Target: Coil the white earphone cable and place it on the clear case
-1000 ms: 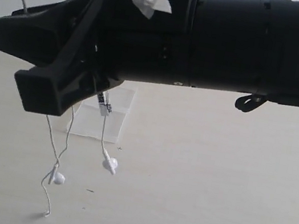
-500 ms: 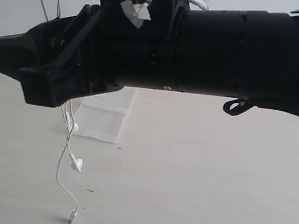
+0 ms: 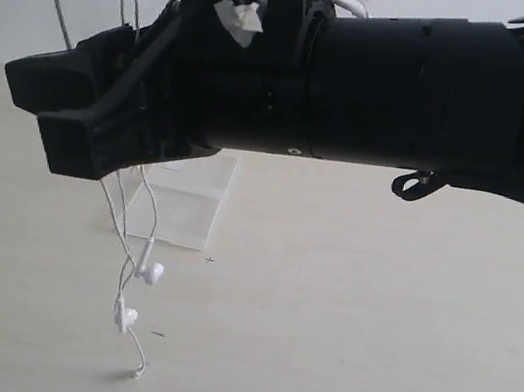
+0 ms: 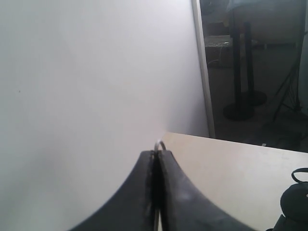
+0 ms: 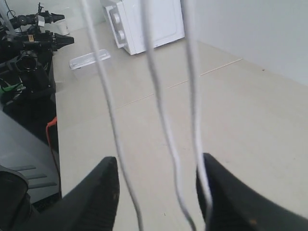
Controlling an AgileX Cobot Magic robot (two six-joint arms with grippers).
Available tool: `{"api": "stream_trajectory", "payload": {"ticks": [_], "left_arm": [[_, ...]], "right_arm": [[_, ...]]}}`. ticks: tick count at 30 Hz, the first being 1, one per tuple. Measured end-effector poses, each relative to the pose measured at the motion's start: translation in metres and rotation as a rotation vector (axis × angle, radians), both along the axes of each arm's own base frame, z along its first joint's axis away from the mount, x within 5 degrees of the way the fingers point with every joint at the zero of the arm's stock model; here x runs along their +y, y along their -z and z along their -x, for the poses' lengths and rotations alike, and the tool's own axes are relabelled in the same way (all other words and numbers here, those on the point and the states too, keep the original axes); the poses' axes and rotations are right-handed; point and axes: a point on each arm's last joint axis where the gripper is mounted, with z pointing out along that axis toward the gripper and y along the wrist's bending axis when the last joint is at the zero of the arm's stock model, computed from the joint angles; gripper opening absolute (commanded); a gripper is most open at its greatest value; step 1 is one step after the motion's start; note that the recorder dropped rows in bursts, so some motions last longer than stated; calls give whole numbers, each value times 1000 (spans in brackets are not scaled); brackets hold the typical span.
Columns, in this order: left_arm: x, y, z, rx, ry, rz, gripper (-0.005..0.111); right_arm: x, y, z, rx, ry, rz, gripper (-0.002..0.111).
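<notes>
The white earphone cable hangs below my right gripper, which reaches across from the right. Two earbuds dangle low, and the cable's end touches the table. Several strands rise from the gripper out of the top of the exterior view. In the right wrist view my right gripper is open, with three cable strands running between its fingers. My left gripper is shut on the cable, a small loop showing at its tip; it is out of the exterior view. The clear case lies on the table behind the right gripper.
The right arm's thick black body fills the upper exterior view. A white box-shaped appliance and a clear container, possibly the case, sit far along the table. Black equipment stands beside them. A white wall is near the left gripper.
The right gripper has shifted slightly right. More cable strands now rise above it. The hanging earbuds have swung from apart to close together under the gripper, slightly farther right.
</notes>
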Motion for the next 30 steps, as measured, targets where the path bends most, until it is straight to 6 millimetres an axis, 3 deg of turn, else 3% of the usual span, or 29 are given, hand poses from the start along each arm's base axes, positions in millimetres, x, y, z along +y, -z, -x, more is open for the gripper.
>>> {"api": "stream_trajectory", "payload": {"ticks": [5,9,15,23,27,30], "left_arm": [[0,0,0,-1,-5,-4,0],[2,1,-2,-4,-22,-18,0],[10,3,-3,16,-129,-51,0],[48,11,7,118,-536,-145,0],[54,28,4,192,-611,-168,0],[59,59,-6,290,-667,-253,0]], "right_arm": [[0,0,0,0,0,0,11],[0,2,1,-15,-20,23,0],[-4,2,2,8,4,62,0],[-35,-34,17,-35,114,75,0],[-52,-51,29,-57,141,59,0],[-64,-65,39,-71,156,24,0]]}}
